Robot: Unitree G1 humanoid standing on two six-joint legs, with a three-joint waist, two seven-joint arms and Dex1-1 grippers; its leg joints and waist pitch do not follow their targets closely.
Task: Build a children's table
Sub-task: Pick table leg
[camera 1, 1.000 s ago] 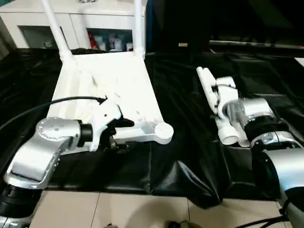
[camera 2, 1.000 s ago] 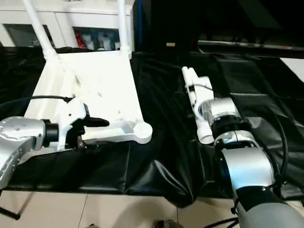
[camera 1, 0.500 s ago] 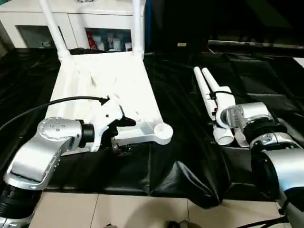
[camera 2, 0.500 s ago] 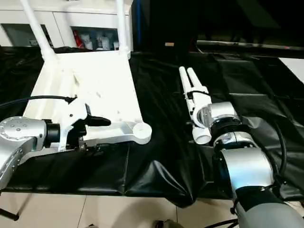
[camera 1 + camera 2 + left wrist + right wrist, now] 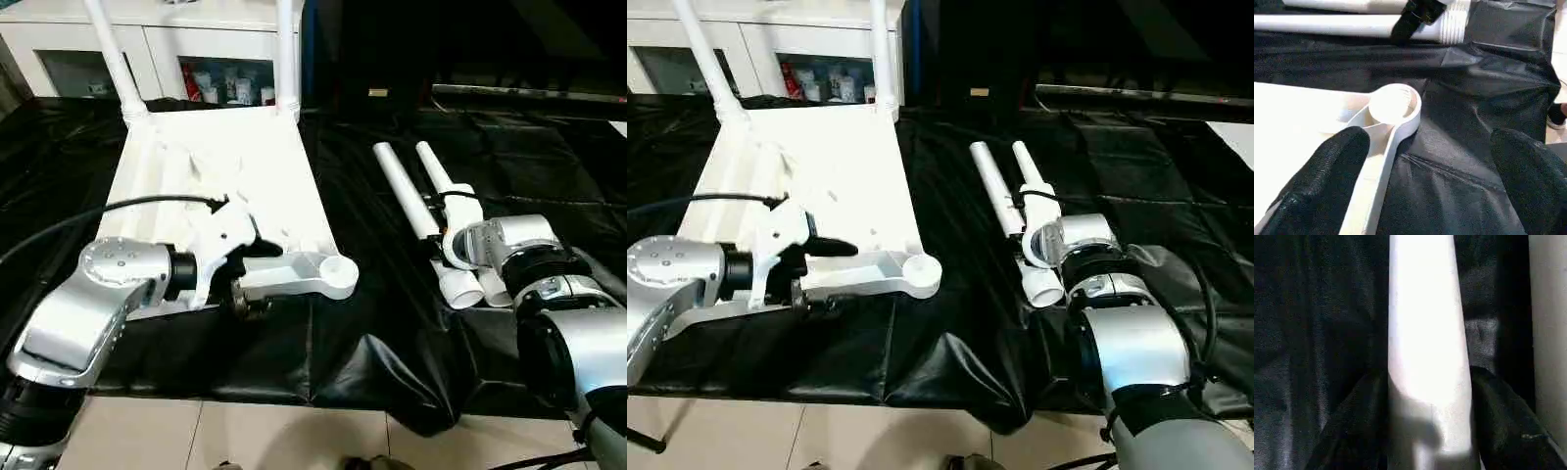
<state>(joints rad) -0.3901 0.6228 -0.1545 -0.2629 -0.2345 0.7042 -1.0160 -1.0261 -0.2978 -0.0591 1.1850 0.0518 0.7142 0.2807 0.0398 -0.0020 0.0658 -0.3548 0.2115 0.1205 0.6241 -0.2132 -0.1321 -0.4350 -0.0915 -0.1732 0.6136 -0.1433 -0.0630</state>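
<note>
Left eye view: the white table top [image 5: 220, 186] lies upside down on black sheeting [image 5: 392, 294], taking up the upper left and centre-left of the frame. Two fitted legs [image 5: 286, 54] stand up from its far corners, at the top of the frame. Behind them is a white cabinet [image 5: 147, 39]. The left gripper [image 5: 245, 279] sits at centre-left, at the top's near edge, beside the empty corner socket [image 5: 338, 269]. At centre-right two loose legs [image 5: 411, 196] lie side by side on the sheeting, and the right gripper [image 5: 453, 227] is over them.

Right eye view: the same layout; the right gripper's silver wrist covers only one loose leg's thick end.

Left wrist view: two black fingers [image 5: 1322, 181] stand spread wide apart, one over the top's edge at lower left, the other over the sheeting at lower right. The round socket is at centre, between and beyond them. The loose legs run across the top of the frame, with the other gripper's black finger on them.

Right wrist view: a white leg [image 5: 1427, 347] runs up the centre, with dark fingers [image 5: 1356, 431] close on either side of it at the bottom. Whether they actually pinch it I cannot tell.
</note>
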